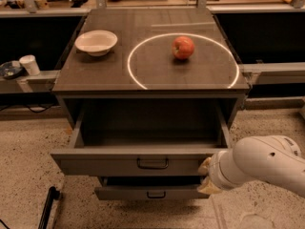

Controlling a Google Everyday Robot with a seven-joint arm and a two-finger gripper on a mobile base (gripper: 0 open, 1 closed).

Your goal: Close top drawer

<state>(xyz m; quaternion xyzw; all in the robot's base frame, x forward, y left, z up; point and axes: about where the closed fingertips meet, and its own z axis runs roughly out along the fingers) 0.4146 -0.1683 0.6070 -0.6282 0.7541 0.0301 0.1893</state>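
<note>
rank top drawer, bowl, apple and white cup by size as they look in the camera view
1. top drawer (the gripper is against the right end of its front)
2. bowl
3. apple and cup: they look about alike, so I won't rank them

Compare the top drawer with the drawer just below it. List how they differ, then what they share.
1. The top drawer is pulled far out, its inside showing; the lower drawer juts out only slightly, its inside hidden.
2. The top drawer's front is wider and taller than the lower drawer's.
3. The claw sits at the right end of the top drawer's front, above the lower drawer's right end.
Shared: both are grey, each with a small dark centre handle.
</note>
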